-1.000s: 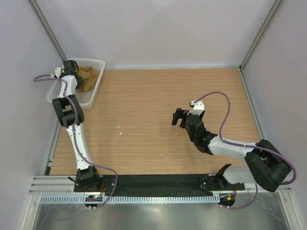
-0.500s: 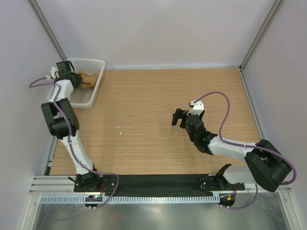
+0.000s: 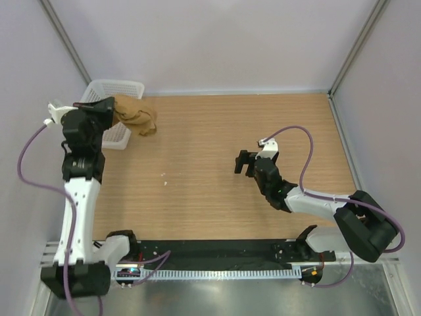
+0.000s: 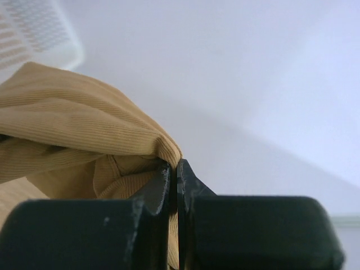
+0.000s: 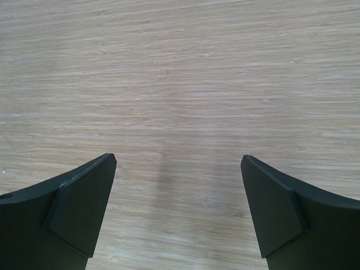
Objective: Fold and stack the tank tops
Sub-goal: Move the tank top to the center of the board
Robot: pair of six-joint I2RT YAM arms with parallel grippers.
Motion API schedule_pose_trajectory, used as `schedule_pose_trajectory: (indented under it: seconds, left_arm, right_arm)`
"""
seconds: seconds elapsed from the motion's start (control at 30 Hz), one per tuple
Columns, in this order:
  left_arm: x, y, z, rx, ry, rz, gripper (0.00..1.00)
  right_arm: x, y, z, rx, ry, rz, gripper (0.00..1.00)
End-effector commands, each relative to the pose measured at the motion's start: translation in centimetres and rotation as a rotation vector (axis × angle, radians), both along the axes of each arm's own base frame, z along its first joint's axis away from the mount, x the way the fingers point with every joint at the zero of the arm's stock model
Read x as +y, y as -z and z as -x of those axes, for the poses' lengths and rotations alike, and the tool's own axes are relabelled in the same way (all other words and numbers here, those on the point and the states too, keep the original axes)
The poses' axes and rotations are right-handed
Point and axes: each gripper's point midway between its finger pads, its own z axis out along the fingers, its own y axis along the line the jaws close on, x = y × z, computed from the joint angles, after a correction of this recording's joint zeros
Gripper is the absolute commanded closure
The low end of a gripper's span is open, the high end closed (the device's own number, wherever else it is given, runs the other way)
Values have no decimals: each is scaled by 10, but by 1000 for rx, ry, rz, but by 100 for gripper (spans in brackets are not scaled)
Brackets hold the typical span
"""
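A tan-brown ribbed tank top [image 3: 136, 116] hangs bunched in the air beside the white basket [image 3: 117, 87] at the far left, over the table's back left corner. My left gripper [image 3: 110, 109] is shut on a fold of that cloth; in the left wrist view the tank top [image 4: 73, 135] fills the left side and the left gripper [image 4: 173, 164] pinches its edge. My right gripper [image 3: 243, 161] hovers over the middle of the wooden table, open. In the right wrist view the right gripper [image 5: 179, 163] has only bare wood between its fingers.
The white mesh basket stands against the back wall in the left corner, partly hidden by my left arm [image 3: 82, 151]. Pale walls close in the table [image 3: 197, 178] at the back and on both sides. A small white speck [image 3: 164, 174] lies on the wood.
My left gripper closed on the tank top inside the basket and lifted it up and out to the right. The left arm has swung toward the near left. The right arm has stayed put.
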Motion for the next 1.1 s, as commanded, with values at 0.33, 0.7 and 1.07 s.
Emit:
schedule_pose_trajectory:
  seconds: [0.33,0.7,1.07]
  left_arm:
    - [-127,-18,121,-188,392,147,100]
    - [-247,117,82,338,678,-351,1]
    - [-214,172,93,462,673,-617,2]
  right_arm:
    - [-1,-28,-7,-86,21,-53,0]
    - [-3,-37,-3,-116,9,-63,0]
    - [64,-31,12,-42,-349,-101,48]
